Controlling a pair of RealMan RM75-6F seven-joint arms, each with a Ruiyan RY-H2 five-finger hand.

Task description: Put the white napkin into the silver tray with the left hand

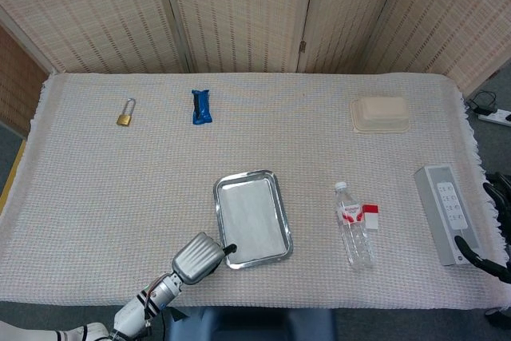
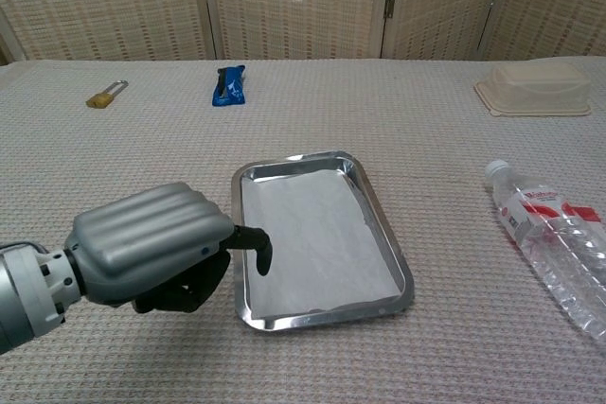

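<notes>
**Napkin lies in the tray, left hand beside it**

The left hand [image 2: 156, 253] is closest to us, at the near left corner of the silver tray [image 1: 279, 197]. Its fingers are curled in and hold nothing. One dark fingertip [image 2: 261, 251] reaches over the tray's left rim. The white napkin [image 2: 312, 238] lies flat inside the tray and covers most of its floor.

To the right lies a plastic bottle [image 1: 352, 225] on its side, with a small red and white card [image 1: 370, 216] just beside it. A grey power strip [image 1: 447, 212] lies near the right edge.

Far back are a gold padlock [image 1: 125, 113], a blue snack pack [image 1: 201, 107] and a cream box [image 1: 381, 113]. The right hand shows only its dark fingers, at the right edge.
</notes>
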